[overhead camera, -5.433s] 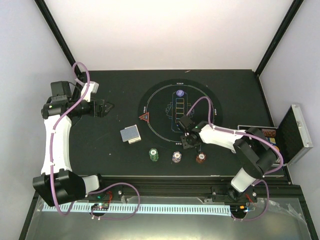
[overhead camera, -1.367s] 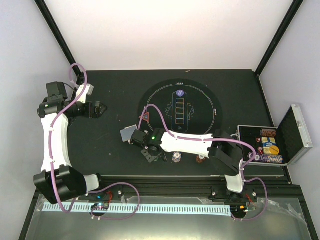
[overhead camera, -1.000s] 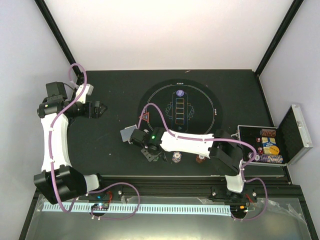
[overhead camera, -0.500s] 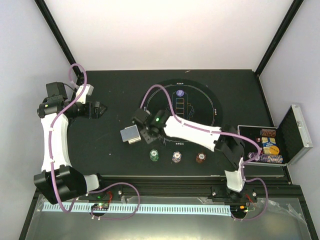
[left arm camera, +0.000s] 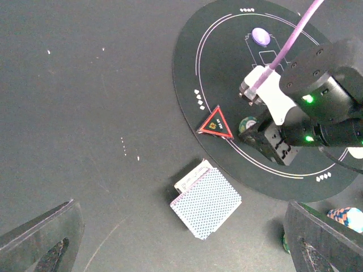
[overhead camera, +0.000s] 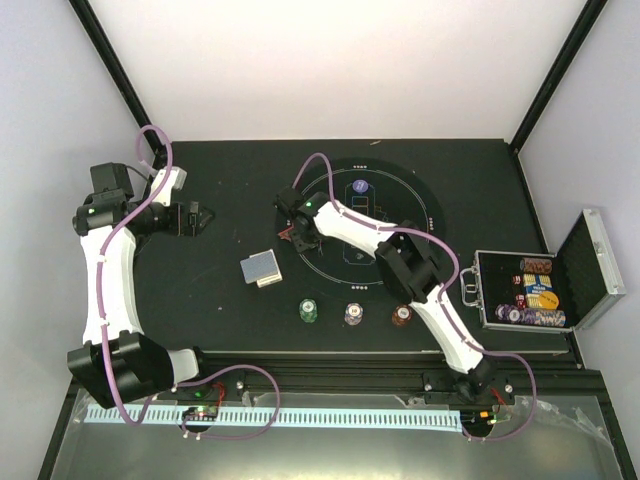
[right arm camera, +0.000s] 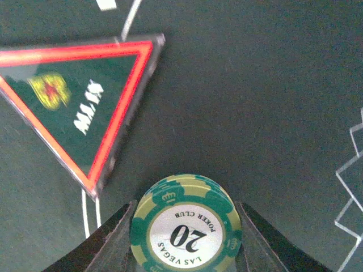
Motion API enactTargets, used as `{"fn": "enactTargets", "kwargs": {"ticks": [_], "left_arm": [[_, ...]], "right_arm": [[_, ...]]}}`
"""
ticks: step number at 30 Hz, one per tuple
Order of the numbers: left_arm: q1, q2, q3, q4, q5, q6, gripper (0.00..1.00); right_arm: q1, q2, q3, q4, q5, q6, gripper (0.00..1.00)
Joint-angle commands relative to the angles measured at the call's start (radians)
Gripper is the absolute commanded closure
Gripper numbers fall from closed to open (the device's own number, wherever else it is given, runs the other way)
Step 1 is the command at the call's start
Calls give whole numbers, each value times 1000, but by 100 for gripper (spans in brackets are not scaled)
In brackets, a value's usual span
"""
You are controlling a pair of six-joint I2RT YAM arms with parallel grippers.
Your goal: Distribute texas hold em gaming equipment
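as right arm (overhead camera: pixel 350 222) stretches left | fingers (right arm camera: pixel 110 241) pinch green chip (right arm camera: pixel 186 229)

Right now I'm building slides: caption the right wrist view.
Right hand grips a green 20 chip near the red triangle marker.

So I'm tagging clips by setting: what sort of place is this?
Probably a robot lab cell, not a card room: bare white walls behind black frame posts, a left arm and right arm bolted at the near edge of the table, and a round poker mat with an open chip case beside it.
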Motion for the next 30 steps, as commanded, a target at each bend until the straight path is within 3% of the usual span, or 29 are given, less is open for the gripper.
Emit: {"fn": "enactTargets", "kwargs": {"ticks": [1, 11, 15, 17, 19, 23, 30], "left_arm": [[10, 4, 43, -18, 24, 15, 1], [9, 14, 49, -20, 17, 25, 1], [9, 15, 46, -20, 16, 25, 1], [9, 15, 45, -22, 17, 25, 1], [9, 15, 44, -26, 18, 26, 1], [9, 12, 43, -31, 21, 25, 1], [9, 6, 45, -35, 35, 22, 1]], "right_arm": [[-8, 41, 85, 19, -39, -21, 94], [-8, 113, 153, 14, -72, -18, 92], [-9, 125, 182, 3, -87, -19, 86], [-9, 122, 189, -7, -81, -16, 79], [-9, 108, 185, -10, -71, -17, 63], [-11, 63, 176, -26, -53, -21, 43], [-5, -79, 140, -75, 6, -32, 29]]}}
